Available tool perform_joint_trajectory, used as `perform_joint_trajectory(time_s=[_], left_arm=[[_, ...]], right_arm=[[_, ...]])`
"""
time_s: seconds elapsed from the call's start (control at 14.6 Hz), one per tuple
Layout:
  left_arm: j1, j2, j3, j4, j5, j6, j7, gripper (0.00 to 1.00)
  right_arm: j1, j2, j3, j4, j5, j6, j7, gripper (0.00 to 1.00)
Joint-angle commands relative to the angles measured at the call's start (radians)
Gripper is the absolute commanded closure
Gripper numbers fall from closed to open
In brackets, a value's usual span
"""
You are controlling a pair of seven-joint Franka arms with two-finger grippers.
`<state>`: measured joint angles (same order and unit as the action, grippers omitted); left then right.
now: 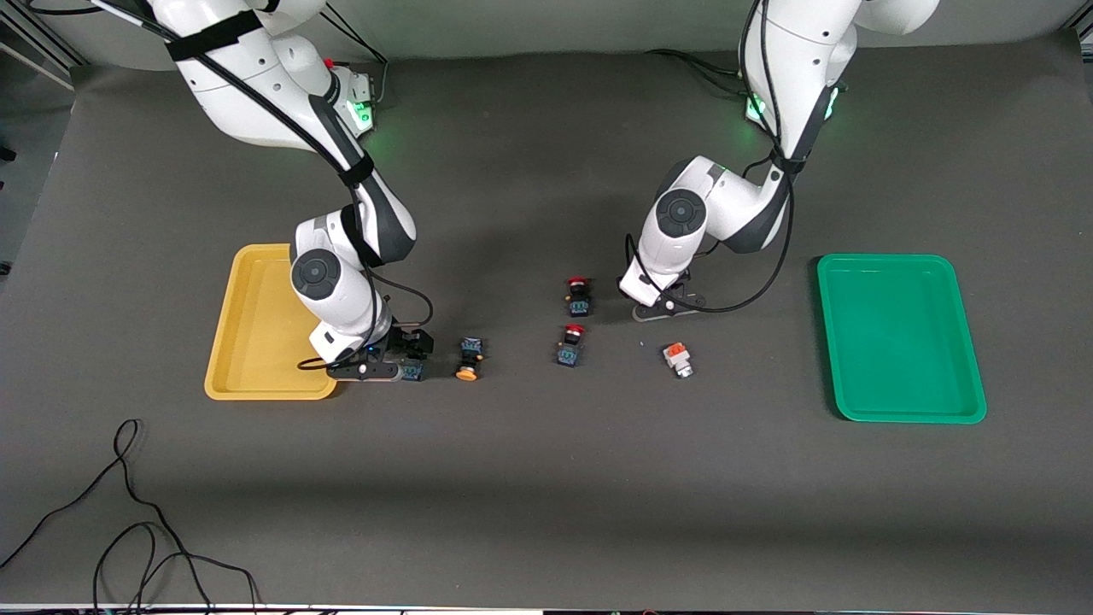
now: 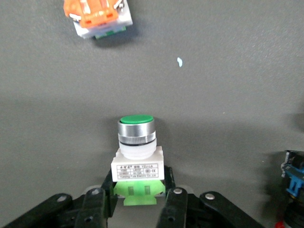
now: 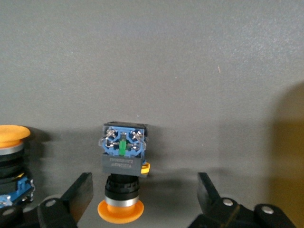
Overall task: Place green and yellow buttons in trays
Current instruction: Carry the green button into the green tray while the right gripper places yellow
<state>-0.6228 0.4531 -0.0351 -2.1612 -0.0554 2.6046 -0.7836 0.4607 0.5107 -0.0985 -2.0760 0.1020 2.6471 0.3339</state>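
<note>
Left hand [image 2: 140, 199] grips green-capped button [image 2: 137, 156]; right hand [image 3: 145, 194] gapes.

Two shallow rectangular plastic trays: one yellow [image 1: 256, 359], one green [image 1: 898, 337]. Two yellow-capped dark-bodied push buttons [image 1: 469, 358] [image 3: 122, 176]. Two red-capped dark-bodied buttons [image 1: 578, 295] [image 1: 571, 344]. Two silver-white buttons: one green-capped [image 2: 137, 160], one orange-backed [image 1: 678, 359]. Two white robot arms.

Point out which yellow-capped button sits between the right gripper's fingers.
The yellow-capped button beside the yellow tray, between the right gripper's open fingers. The other yellow-capped button lies apart, toward the red ones.
</note>
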Motion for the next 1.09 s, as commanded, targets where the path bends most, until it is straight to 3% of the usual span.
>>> perform_joint_trajectory(time_s=[0.0, 0.21, 0.27, 0.48, 0.68, 0.89, 1.03], left_arm=[[-0.009, -0.104, 0.012, -0.006, -0.001, -0.073, -0.003, 1.00], [-0.003, -0.258, 0.021, 0.047, -0.011, -0.321, -0.005, 1.00], [0.020, -0.302, 0.021, 0.075, -0.009, -0.410, -0.003, 1.00], [0.086, -0.382, 0.024, 0.133, 0.008, -0.611, 0.062, 1.00], [0.280, -0.454, 0.027, 0.147, 0.008, -0.747, 0.370, 1.00], [0.508, -0.452, 0.027, 0.181, 0.029, -0.808, 0.688, 1.00], [0.613, -0.423, 0.027, 0.182, 0.087, -0.784, 0.820, 1.00]], right_arm=[[0.010, 0.015, -0.004, 0.008, 0.004, 0.016, 0.017, 0.27], [0.010, 0.015, -0.006, 0.004, 0.004, 0.016, 0.016, 0.92], [0.010, 0.015, -0.006, 0.004, 0.004, 0.016, 0.016, 1.00], [0.010, -0.012, -0.007, 0.010, 0.004, -0.010, 0.016, 1.00], [0.001, -0.104, -0.021, 0.030, 0.004, -0.190, 0.010, 1.00], [0.000, -0.220, -0.108, 0.019, 0.002, -0.382, -0.062, 1.00], [0.001, -0.277, -0.199, -0.044, 0.002, -0.414, -0.235, 1.00]])
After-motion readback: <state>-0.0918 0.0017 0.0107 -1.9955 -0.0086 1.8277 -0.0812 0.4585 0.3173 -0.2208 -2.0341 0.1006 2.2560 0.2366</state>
